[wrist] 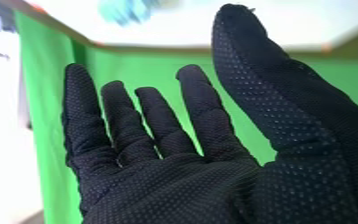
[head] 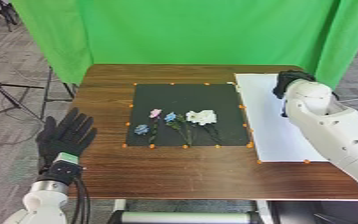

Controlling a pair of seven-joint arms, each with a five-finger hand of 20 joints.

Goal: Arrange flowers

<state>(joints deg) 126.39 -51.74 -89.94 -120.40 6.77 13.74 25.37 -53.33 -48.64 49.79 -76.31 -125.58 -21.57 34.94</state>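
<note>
the right hand point(head: 293, 81) is hovering at the far part of the white sheet point(head: 282, 142); in the right wrist view, the right hand point(wrist: 171, 192) is keeping its fingers released and straight, grasping nothing. the left hand point(head: 63, 136) is hanging by the left edge of the brown wooden table point(head: 113, 180), fingers spread and straight. on the black mat point(head: 165, 93), left to right, a blue flower point(head: 141, 129), a pink flower point(head: 155, 113), another blue flower point(head: 170, 117) and white blossoms point(head: 201, 117) are lying.

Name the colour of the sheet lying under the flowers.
Black, or a very dark grey; the sheet shows best in the head view.
</note>
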